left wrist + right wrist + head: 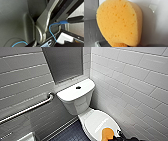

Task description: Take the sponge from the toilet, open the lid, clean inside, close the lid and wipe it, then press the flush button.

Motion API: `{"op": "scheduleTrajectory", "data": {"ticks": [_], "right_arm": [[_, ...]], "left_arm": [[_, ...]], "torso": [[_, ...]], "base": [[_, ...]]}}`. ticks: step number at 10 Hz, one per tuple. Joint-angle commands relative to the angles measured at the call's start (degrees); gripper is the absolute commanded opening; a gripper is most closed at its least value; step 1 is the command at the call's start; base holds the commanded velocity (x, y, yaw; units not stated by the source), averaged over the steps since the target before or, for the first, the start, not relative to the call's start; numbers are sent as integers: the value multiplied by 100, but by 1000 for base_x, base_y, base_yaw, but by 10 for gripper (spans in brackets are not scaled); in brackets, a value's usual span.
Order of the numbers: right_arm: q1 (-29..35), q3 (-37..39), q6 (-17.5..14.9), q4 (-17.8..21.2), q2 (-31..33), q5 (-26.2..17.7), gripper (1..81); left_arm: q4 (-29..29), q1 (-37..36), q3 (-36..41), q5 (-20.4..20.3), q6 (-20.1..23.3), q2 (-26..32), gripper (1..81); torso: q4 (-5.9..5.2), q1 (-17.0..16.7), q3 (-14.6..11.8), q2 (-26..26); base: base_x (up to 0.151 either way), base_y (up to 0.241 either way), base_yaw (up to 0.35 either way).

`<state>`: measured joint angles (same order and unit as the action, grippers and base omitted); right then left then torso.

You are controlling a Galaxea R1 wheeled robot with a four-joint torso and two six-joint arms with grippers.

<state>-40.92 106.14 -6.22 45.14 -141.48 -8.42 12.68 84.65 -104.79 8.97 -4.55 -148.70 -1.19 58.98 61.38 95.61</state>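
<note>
Right pincer [116,136]: closed around the sponge [108,134] and gripping it at its near end. The fingers themselves are hard to make out; the dark wrist sits just beside the sponge's right edge.

Sponge: orange foam, seen close in the right wrist view [119,23], standing on edge with its broad pitted face towards the camera.

Lid [98,120]: white, shut, directly below and ahead of the pincer. The sponge is over its front part; contact with the lid cannot be confirmed.

Toilet [75,103]: the tank stands beyond the pincer, behind the lid. The flush button [78,87] is on the tank top, well apart from the pincer.

Surroundings: a metal grab bar [27,109] on the tiled wall far to the pincer's left; dark floor tiles [71,134] low to its left.
</note>
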Motion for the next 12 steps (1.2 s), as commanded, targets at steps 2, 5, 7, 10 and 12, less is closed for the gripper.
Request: {"op": "scheduleTrajectory", "data": {"ticks": [2,5,7,10,12], "right_arm": [[-825,-1228,-2,-50,1759,297,10],[-1958,-1492,-37,-76,2455,569,10],[-2784,-1659,-117,-206,2447,884,10],[-3778,-2178,-126,-970,2061,1616,10],[-4156,-2134,-125,-1420,1753,1625,10]], "left_arm": [[-2,83,143,447,42,130,811],[-55,83,134,430,24,200,811],[-55,83,99,255,-11,191,811],[-64,83,81,149,-29,200,811],[-46,56,-7,61,-29,147,811]], "torso": [[0,0,0,0],[0,0,-2,0],[0,0,-2,0],[0,0,-2,2],[0,0,-2,2]], "base": [[0,0,0],[0,0,0],[0,0,0],[0,0,0],[0,0,0]]}}
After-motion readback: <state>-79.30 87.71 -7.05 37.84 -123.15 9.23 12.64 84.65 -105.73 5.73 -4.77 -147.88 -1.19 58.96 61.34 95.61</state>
